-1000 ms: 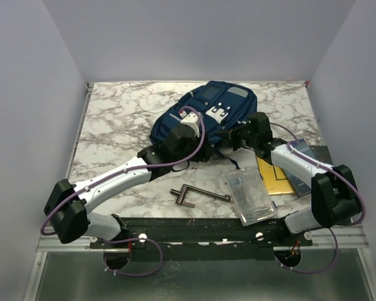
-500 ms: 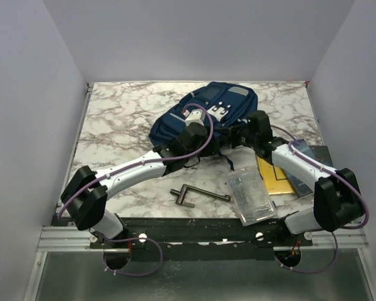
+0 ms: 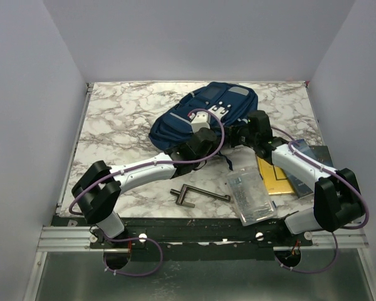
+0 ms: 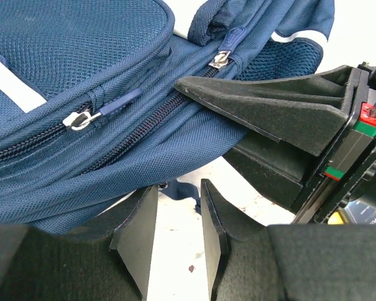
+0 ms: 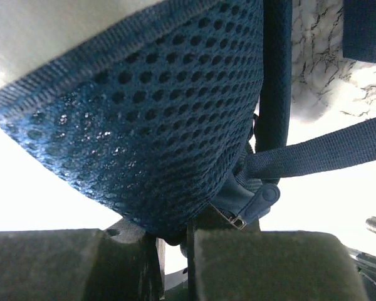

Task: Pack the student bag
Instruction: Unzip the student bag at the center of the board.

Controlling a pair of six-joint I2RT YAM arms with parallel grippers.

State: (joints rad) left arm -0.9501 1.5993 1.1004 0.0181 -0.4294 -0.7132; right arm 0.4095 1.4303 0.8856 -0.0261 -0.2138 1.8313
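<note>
The student bag (image 3: 175,122) lies at the back middle of the marble table, navy with grey stripes. My right gripper (image 3: 237,135) is at the bag's near right edge, shut on the bag's blue mesh fabric (image 5: 156,113) beside a zipper pull (image 5: 258,202). My left gripper (image 3: 214,139) sits low at the bag's near edge, just left of the right one. In the left wrist view its jaws (image 4: 178,187) stand open a little with a bit of navy strap and the table showing between them. Above them run the bag's zippers (image 4: 81,118), and the right gripper's black finger (image 4: 269,106) presses on the fabric.
A clear plastic case (image 3: 250,195) and a yellow book (image 3: 277,179) lie near the right arm. A black L-shaped tool (image 3: 197,193) lies in front of the bag. Bag straps (image 5: 338,150) trail on the table under the right gripper.
My left arm has swung right and forward along the bag's near edge toward the right gripper, and its jaws have narrowed. The right arm has kept its hold and place.
</note>
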